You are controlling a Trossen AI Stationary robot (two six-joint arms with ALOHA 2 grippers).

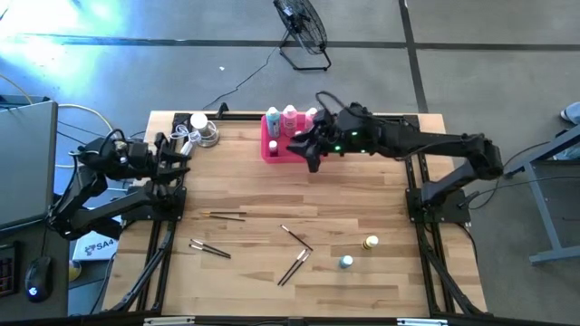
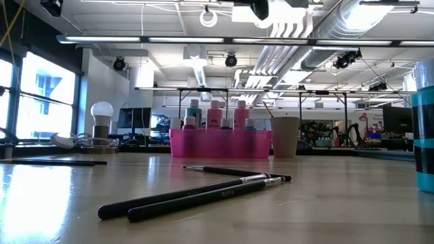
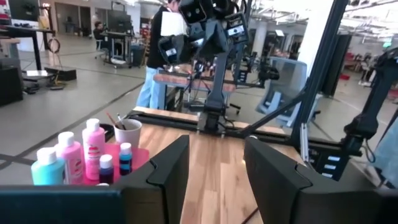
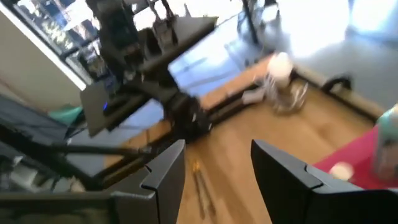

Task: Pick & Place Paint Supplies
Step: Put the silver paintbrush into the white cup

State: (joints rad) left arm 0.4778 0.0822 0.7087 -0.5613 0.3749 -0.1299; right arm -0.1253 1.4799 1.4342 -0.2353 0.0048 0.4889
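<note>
Hidden and cut off

The right gripper (image 1: 304, 150) covers part of the pink tray (image 1: 269, 145) near the table's far edge; a teal bottle (image 2: 424, 142) is cut by the low view's right edge.

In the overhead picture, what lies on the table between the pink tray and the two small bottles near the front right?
High view: pink tray, small bottles. Between them, only bare wood.
</note>
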